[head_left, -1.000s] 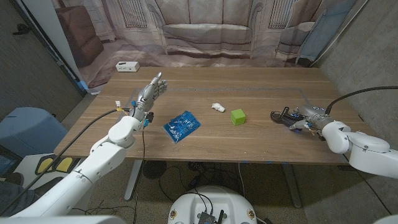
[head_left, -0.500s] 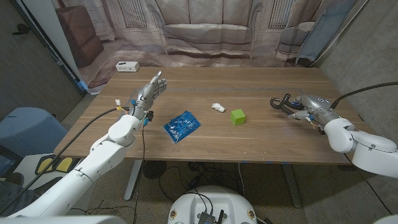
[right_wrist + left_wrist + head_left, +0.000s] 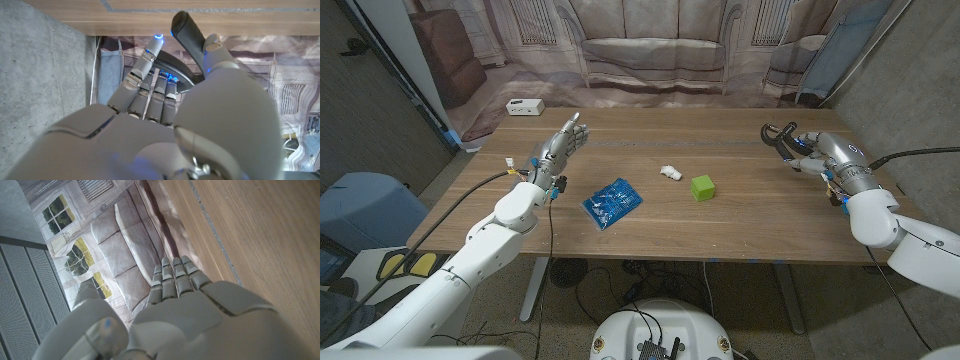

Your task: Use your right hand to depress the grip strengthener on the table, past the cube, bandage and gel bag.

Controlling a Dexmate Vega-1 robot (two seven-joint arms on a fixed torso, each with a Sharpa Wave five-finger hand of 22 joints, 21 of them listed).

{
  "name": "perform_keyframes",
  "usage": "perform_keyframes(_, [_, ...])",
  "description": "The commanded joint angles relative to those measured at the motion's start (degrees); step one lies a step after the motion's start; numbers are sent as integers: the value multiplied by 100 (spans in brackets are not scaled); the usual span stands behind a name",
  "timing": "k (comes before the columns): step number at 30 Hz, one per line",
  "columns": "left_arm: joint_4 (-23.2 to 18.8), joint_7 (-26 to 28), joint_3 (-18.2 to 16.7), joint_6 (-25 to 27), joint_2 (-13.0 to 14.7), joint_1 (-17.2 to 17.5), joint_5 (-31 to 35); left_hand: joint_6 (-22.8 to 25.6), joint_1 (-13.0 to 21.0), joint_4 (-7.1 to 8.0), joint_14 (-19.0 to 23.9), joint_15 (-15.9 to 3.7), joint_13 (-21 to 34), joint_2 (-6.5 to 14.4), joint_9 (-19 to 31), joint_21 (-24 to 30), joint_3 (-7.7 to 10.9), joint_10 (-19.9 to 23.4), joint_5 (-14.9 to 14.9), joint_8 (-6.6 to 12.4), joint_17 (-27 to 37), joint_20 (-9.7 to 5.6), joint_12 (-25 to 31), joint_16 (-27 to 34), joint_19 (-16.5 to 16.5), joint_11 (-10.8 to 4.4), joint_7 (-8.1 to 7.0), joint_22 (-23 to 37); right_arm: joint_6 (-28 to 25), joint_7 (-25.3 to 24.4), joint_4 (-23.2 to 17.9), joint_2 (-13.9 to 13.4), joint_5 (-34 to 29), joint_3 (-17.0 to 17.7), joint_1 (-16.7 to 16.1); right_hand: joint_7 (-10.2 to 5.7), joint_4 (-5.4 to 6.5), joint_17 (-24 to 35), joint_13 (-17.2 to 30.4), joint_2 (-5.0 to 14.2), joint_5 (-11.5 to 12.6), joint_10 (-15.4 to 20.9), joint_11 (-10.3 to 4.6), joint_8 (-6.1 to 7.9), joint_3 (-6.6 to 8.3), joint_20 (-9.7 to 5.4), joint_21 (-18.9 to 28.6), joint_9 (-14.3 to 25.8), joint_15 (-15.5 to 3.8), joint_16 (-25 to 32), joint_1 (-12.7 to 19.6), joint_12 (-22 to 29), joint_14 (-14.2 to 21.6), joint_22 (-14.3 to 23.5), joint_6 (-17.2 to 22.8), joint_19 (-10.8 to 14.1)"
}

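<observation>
- Where the head view takes in the whole table (image 3: 740,215), the right hand (image 3: 817,152) sits near the far right corner, fingers wrapped around the black grip strengthener (image 3: 778,135), which it holds well above the wood.
- Seen from the right wrist, the same hand (image 3: 165,125) has its fingers (image 3: 147,65) curled onto the dark handle (image 3: 189,32) with the thumb alongside it; the curved black body of the tool runs behind the fingers. Whether the handles are squeezed together cannot be told from either view.
- Near the table's middle, the head view shows a green cube (image 3: 702,187), a small white bandage roll (image 3: 670,172) just to its left, and a blue gel bag (image 3: 612,202) further left. All three lie well apart from the right hand.
- At the left side, the left hand (image 3: 563,148) is raised with fingers extended and close together, holding nothing.
- From the left wrist, that hand (image 3: 185,305) shows straight fingers (image 3: 175,277) side by side, above bare wood.
- A white box (image 3: 524,106) lies at the far left corner.
</observation>
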Motion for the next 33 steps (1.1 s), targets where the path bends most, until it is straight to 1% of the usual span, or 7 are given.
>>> perform_keyframes(1, [66,-30,19,-36,-18,-48,-13,36,27,-3,41,1,35,34,15,-8,37,46,-19,-5,20,-18,-6,-13,33,10,-15,32,260,138,-76,588,-338,384,-190,-209,13,202,33,631,18,56,33,20,-17,35,35,25,-993,103,556,-16,669,14,241,55])
perform_keyframes(5, [49,-21,13,-40,-8,-33,-9,34,28,-4,41,4,35,34,15,-10,37,45,-19,-6,20,-12,-8,-13,29,8,-11,32,173,85,-109,750,-573,356,-159,-254,19,221,33,627,19,102,-50,25,-41,42,61,25,-1037,141,540,-19,763,19,292,95])
perform_keyframes(6, [43,-17,10,-43,-8,-28,-10,36,28,-3,40,7,35,34,15,-10,37,46,-19,-6,20,-14,-8,-14,31,5,-13,32,175,112,-117,767,-601,367,-162,-267,17,212,33,611,18,124,-132,23,-50,30,83,24,-1051,138,531,-22,800,23,308,135])
perform_keyframes(11, [13,6,-8,-58,3,0,-1,40,27,-3,34,3,35,33,16,-9,36,39,-19,-5,20,-15,-12,-17,32,11,-14,32,185,195,-132,851,-768,393,-153,-290,3,209,33,604,21,161,-148,21,-53,19,110,24,-1077,156,543,-25,885,28,330,178])
perform_keyframes(18, [-8,28,-29,-72,5,34,-2,40,27,-3,34,-5,35,33,15,-9,36,45,-19,-6,20,-16,-11,-17,33,6,-17,32,279,253,-110,956,-968,403,-110,-307,-35,245,31,630,26,246,-130,14,-51,-40,216,23,-1248,268,620,-42,1185,47,390,359])
perform_keyframes(25, [-4,30,-34,-88,-3,39,0,42,27,-3,38,1,35,33,15,-11,36,45,-19,-6,20,-17,-13,-16,29,4,-18,32,251,272,-135,1026,-1218,373,-56,-354,-204,358,35,605,38,376,-195,2,-3,-189,374,33,-1461,382,1105,-86,1453,82,504,520])
perform_keyframes(33, [5,35,-29,-90,-13,38,3,38,28,-3,34,-4,35,33,15,-12,36,45,-19,-9,20,-12,-15,-18,28,3,-13,32,339,224,-72,1098,-1425,318,27,-334,-194,324,49,501,34,597,-145,46,-19,-252,601,67,-1484,382,1492,-81,1816,122,723,759])
